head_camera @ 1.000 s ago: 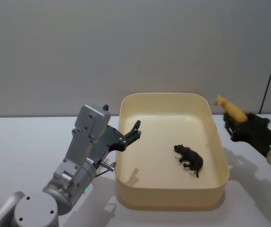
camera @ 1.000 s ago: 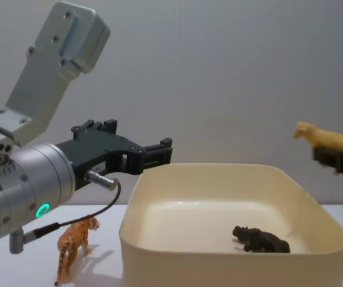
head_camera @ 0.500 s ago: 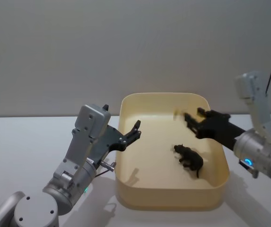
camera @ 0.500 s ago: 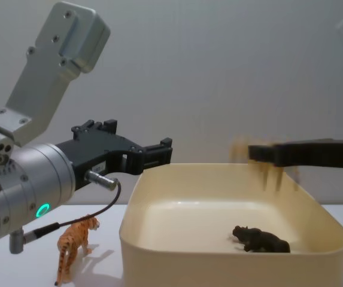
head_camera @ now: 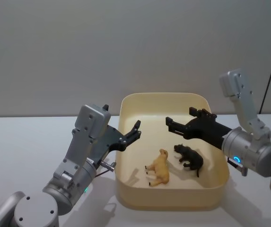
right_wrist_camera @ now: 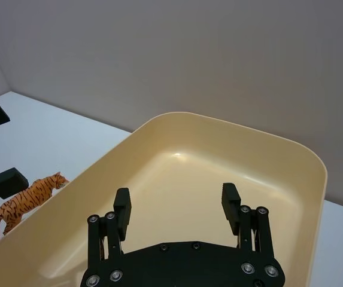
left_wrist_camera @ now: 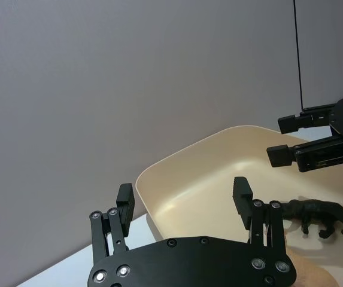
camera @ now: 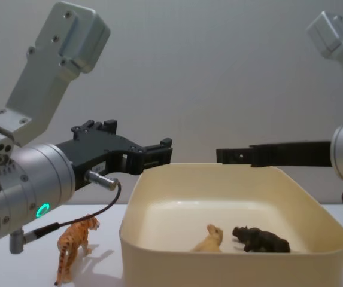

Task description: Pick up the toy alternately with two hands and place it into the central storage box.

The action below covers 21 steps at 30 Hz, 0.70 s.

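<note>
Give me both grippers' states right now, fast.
Left gripper: open, holding nothing.
Right gripper: open, holding nothing, above the storage box.

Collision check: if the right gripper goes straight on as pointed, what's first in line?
Probably nothing: right gripper aims over storage box toward its far-left corner, just behind left gripper. Margin unclear.

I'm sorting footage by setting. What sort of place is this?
Probably a robotics lab bench: a left claw and right claw on silver arms, a cream tub holding toy animals, a plain white table and blank grey wall.
</note>
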Each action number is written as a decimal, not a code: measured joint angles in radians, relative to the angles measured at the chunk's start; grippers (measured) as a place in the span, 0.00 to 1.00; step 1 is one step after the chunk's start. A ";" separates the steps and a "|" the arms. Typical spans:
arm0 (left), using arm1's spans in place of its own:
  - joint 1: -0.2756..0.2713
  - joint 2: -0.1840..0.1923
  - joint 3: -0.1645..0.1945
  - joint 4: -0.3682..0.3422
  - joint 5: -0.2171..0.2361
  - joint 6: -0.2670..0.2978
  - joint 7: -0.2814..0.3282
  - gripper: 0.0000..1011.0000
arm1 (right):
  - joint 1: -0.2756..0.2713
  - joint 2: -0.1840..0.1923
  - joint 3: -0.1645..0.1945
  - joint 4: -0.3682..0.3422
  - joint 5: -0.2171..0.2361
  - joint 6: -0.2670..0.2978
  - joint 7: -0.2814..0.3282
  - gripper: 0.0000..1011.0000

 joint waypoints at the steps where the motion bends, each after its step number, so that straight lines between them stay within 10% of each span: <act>1: 0.000 0.000 0.000 0.000 0.000 0.000 0.000 0.99 | 0.000 0.001 0.000 0.000 0.000 0.000 0.000 0.90; 21: 0.000 0.000 0.000 0.000 0.000 0.000 0.000 0.99 | -0.092 0.100 0.090 -0.125 0.108 -0.024 -0.076 0.99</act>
